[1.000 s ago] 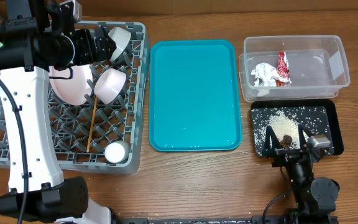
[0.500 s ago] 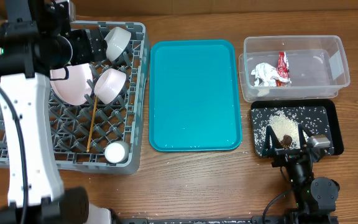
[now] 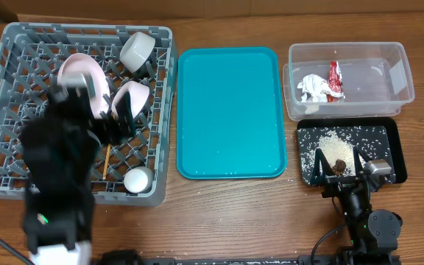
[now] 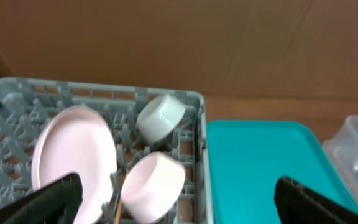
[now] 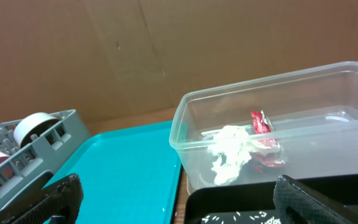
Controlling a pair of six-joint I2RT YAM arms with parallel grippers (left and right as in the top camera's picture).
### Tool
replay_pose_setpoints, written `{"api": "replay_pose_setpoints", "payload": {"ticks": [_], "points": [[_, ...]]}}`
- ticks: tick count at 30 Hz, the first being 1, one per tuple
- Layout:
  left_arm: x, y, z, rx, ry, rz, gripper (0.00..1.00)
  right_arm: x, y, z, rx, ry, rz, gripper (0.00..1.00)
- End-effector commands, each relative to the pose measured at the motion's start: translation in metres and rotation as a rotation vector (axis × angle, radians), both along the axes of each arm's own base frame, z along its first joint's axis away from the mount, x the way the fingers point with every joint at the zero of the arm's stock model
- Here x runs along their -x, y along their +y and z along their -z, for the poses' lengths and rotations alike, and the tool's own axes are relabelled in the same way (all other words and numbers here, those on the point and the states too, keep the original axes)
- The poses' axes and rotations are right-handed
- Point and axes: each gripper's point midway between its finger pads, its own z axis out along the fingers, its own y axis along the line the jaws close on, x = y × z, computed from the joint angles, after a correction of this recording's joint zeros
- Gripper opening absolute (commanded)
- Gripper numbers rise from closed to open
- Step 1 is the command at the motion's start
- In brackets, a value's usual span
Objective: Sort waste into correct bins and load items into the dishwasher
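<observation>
The grey dish rack (image 3: pixel 6 44) holds a pale pink plate (image 3: pixel 74 81), a pale bowl on its side (image 3: pixel 133 96), another bowl (image 3: pixel 137 50) at the back, a small white cup (image 3: pixel 138 179) and chopsticks (image 3: pixel 107 160). My left gripper (image 3: pixel 112 124), blurred, is open and empty above the rack's middle. The left wrist view shows the plate (image 4: pixel 73 155) and both bowls (image 4: pixel 160 115) (image 4: pixel 154 186) between its fingers (image 4: pixel 179 208). The clear tub (image 3: pixel 389 55) holds the red wrapper (image 3: pixel 335 78) and white paper (image 3: pixel 313 87). The black tray (image 3: pixel 389 136) holds rice grains (image 3: pixel 336 138) and a brown lump (image 3: pixel 339 163). My right gripper (image 3: pixel 337 168) is open and empty over its near edge.
The teal serving tray (image 3: pixel 230 110) lies between the rack and the bins. The right wrist view shows the tub (image 5: pixel 191 124), wrapper (image 5: pixel 263 123), paper (image 5: pixel 229 152), teal tray (image 5: pixel 117 168) and black tray edge (image 5: pixel 229 202). A cardboard wall stands behind the table.
My left arm has drawn back from the rack's far side toward the near side, leaving the back bowl in the rack. The right arm has not moved.
</observation>
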Motion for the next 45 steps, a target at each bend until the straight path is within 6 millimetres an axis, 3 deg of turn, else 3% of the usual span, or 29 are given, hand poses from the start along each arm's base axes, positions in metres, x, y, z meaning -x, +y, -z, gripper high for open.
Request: {"api": "replay_pose_setpoints", "payload": {"ticks": [1,8,16,20,45], "points": [[0.025,0.002,0.049,-0.039,-0.046,-0.014,1.00,0.000,0.001,0.002,-0.003,-0.004,-0.003,1.00],[0.053,0.002,0.109,-0.058,-0.241,-0.032,1.00,0.000,0.001,0.002,-0.003,-0.004,-0.003,1.00],[0.064,0.001,0.147,-0.063,-0.318,-0.033,1.00,0.000,0.001,0.002,-0.003,-0.004,-0.003,1.00],[0.067,0.002,0.161,-0.067,-0.275,-0.042,1.00,0.000,0.001,0.002,-0.003,-0.004,-0.003,1.00],[0.067,0.000,0.161,-0.105,-0.277,-0.023,1.00,0.000,0.001,0.002,-0.003,-0.004,-0.003,1.00]]}}
